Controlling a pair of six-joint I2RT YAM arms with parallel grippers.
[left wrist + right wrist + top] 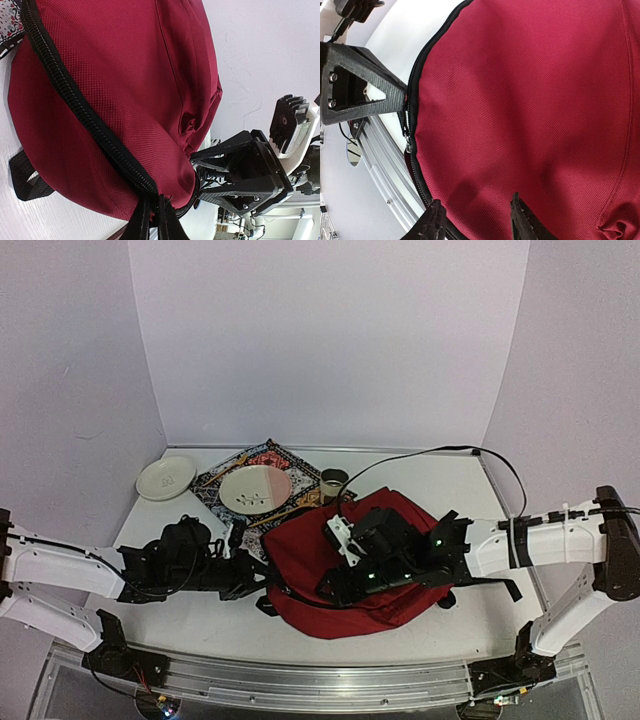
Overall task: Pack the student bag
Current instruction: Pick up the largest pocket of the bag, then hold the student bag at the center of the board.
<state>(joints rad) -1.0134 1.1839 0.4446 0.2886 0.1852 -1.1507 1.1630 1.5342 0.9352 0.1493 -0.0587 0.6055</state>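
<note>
Zipper trim (75, 100) of the soft dark-red fabric backpack (150, 75) is clamped in the left pincer (156, 214), bag lying rightward; right pincer (477, 220), jaws apart, sits above its middle.

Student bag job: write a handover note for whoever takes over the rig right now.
Left gripper: shut on the student bag at its black zipper edge, on the bag's left side.
Right gripper: open, fingers apart over the red fabric.
The bag lies in the middle of the table; the zipper looks closed where visible.
Done: bag gripped.
Left: probably open it and pack. Contents not visible.
</note>
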